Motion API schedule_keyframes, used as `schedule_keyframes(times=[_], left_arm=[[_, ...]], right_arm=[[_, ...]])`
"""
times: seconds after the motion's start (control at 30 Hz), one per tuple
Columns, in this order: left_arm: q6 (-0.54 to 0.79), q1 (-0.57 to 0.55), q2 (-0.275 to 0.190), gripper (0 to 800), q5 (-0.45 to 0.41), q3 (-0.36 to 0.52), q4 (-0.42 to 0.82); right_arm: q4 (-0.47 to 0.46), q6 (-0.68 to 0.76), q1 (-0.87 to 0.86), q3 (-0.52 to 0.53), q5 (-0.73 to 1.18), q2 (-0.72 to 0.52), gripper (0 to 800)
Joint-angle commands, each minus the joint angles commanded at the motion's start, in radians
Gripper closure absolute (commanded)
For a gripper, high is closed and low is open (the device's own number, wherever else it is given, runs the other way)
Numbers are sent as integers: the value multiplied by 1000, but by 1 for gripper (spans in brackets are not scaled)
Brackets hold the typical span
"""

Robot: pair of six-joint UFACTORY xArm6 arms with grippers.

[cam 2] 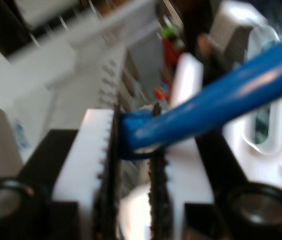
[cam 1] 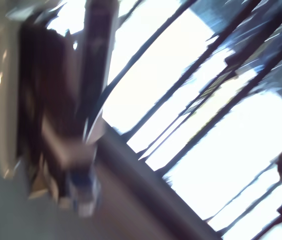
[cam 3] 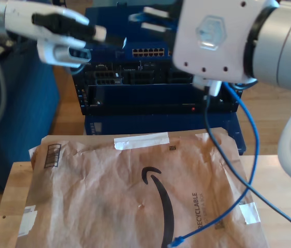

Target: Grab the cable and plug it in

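1. The second gripper [cam 2: 136, 150] had its white serrated jaws clamped on the blue network cable [cam 2: 221, 95]. The hold sat close to one end, probably so that the plug could be steered without the cable flexing.
2. In the exterior view this gripper [cam 3: 153, 20] stood at the far side of the scene, in front of the network switch's row of ports [cam 3: 148, 52]. This suggested that the insertion step was close. The held plug itself could not be made out.
3. The rest of the cable [cam 3: 253, 139] hung slack from under that arm's white housing on the exterior view's right. It then curved back across the brown padded envelope [cam 3: 135, 191]. Its free plug [cam 3: 175, 242] lay on the envelope's near edge.
4. A thicker dark grey cable [cam 3: 269, 204] ran alongside the blue one. It appeared to belong to the arm and not to the task.
5. The first gripper [cam 3: 96, 39] was at the exterior view's left, in front of the rack of equipment [cam 3: 135, 77]. It was close to the blue cable's held end and moving quickly. The first wrist view was too blurred to tell whether its jaws were apart or together.
6. The envelope lay on a wooden table [cam 3: 11, 196] in front of the rack.
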Motion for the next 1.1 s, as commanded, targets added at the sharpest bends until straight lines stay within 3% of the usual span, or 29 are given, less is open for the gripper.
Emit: schedule_keyframes(times=[0.1, 0.23, 0.43, 0.53, 0.67, 0.97, 1.1], left_arm=[[9, 34, -2, 2, -15, -5, 66], [20, 46, -25, 1, -43, -23, 261], [175, 48, -103, 1, -68, 9, 508], [230, 61, -153, 1, -69, 66, 618], [397, 83, -239, 2, -72, 181, 703], [465, 112, -442, 1, -89, 428, 996], [606, 252, -462, 1, -92, 479, 1030]], right_arm=[[-3, -3, -44, 34, -15, -3, 798], [-12, -6, -161, 110, -38, -14, 797], [-130, -6, -198, 236, -184, -15, 797], [-143, -6, -203, 273, -224, -15, 797], [-198, -8, -216, 319, -311, -15, 797], [-233, -51, -213, 457, -531, -15, 797], [-236, -54, -215, 486, -598, 9, 797]])
